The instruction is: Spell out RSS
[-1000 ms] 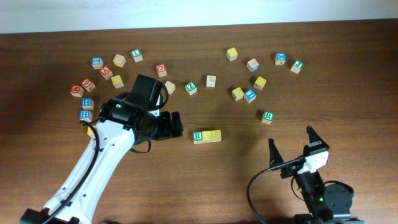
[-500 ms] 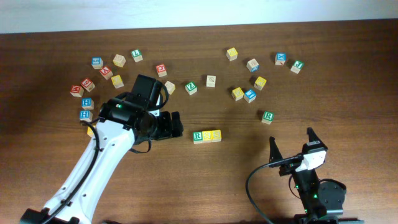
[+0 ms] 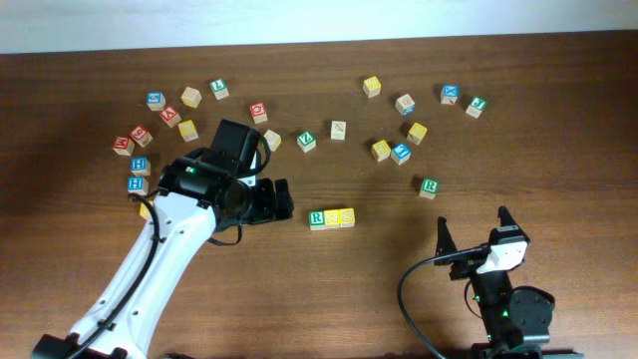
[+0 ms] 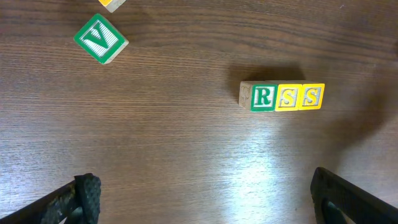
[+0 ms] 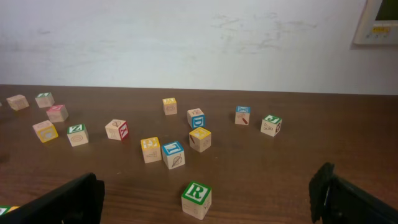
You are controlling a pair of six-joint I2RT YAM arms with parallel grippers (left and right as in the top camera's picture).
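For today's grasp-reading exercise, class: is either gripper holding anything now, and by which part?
Nothing is held. The left gripper and right gripper are both open and empty; the RSS cubes sit in a row, apart from both.

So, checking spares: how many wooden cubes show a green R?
2. One green R wooden cube leads the row mid-table; the other sits alone to its right. Others may be hidden.

A dark brown wood-grain desk (image 3: 558, 120) stood before a plain white wall (image 5: 186, 43), faintly scuffed; in the right wrist view a pale panel (image 5: 378, 22) hung on it at two o'clock. Soft light glared off the desk.
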